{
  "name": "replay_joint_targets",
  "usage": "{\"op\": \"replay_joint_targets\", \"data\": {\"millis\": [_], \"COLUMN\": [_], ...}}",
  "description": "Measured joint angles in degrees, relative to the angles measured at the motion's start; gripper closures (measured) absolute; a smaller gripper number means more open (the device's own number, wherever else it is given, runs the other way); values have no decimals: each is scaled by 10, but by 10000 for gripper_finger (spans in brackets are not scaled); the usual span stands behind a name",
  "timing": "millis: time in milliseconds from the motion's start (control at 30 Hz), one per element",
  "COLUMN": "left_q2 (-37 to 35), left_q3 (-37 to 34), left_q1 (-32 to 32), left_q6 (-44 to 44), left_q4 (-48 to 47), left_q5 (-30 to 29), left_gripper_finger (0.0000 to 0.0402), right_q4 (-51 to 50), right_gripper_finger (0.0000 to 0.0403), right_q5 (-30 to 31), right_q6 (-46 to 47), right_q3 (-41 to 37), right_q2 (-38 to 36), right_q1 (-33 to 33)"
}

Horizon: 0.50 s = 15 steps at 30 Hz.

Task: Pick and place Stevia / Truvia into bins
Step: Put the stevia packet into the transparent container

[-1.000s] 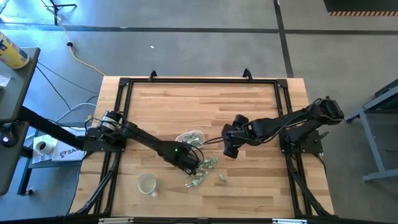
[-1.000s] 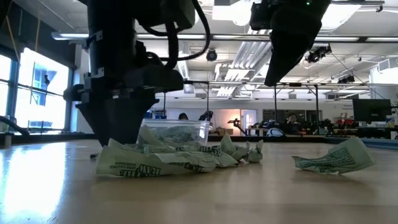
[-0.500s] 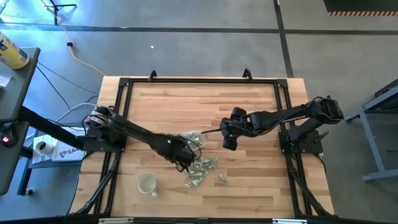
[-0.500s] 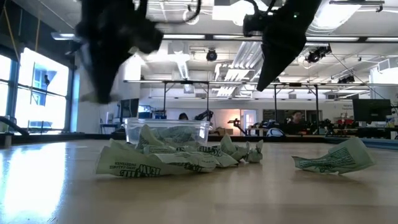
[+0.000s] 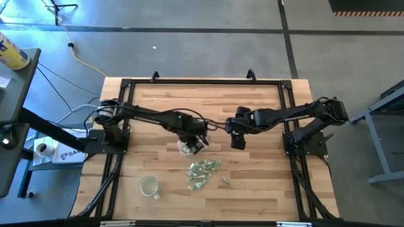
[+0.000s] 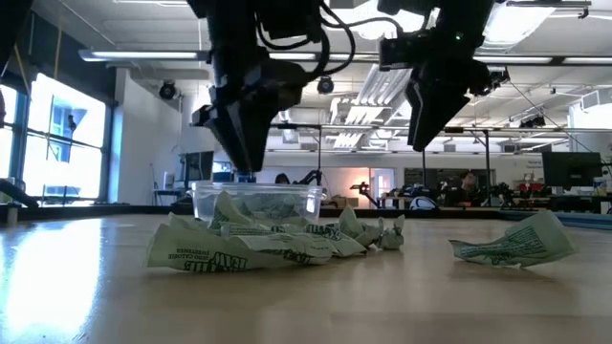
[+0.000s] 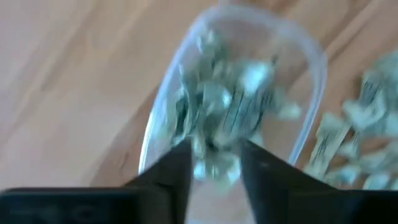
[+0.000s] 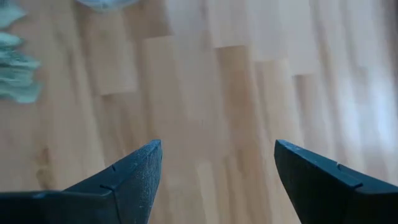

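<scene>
Hovering, high view: left gripper (image 5: 193, 142) hangs over the small clear rounded plastic tub (image 5: 185, 147) near the middle of the wooden table (image 5: 158, 104); right gripper (image 5: 238, 142) waits nearby toward the right edge.
Loose sachets, high view: green-and-white paper sachets (image 5: 202, 173) lie toward the front edge; round clear cup (image 5: 149, 186) nearer the front-left corner.
Low view: tub holds sachets; more lie crumpled before it.
Left wrist view: fingers (image 7: 171, 171) partly apart above the filled tub, holding nothing.
Right wrist view: fingers (image 8: 134, 171) wide apart, empty, over bare wood.
</scene>
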Motion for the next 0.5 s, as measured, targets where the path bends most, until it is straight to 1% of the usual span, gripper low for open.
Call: {"op": "replay_joint_targets", "data": {"millis": [67,133,167,233,300,400,467,500], "left_q2": [0,-3,-9,-26,-45,-69,-79,-81], "left_q3": [0,0,0,0,0,1,1,1], "left_q1": [-2,-12,-18,-44,-81,-138,-171,-185], "left_q6": [8,3,-5,-24,-45,-102,-149,-173], "left_q4": [-14,-31,-39,-61,-73,-94,-104,-109], "left_q5": [16,38,44,40,16,-25,-49,-55], "left_gripper_finger": [189,157,146,133,132,145,158,165], "right_q4": [10,31,40,65,101,173,229,251], "right_gripper_finger": [104,104,104,104,104,104,104,104], "right_q5": [-23,-54,-76,-118,-151,-206,-227,-227], "right_q6": [-9,-33,-48,-80,-95,-92,-60,-36], "right_q3": [-9,-28,-42,-73,-104,-136,-144,-144], "right_q2": [0,0,0,0,0,1,1,1], "right_q1": [3,5,8,20,40,77,107,122]}}
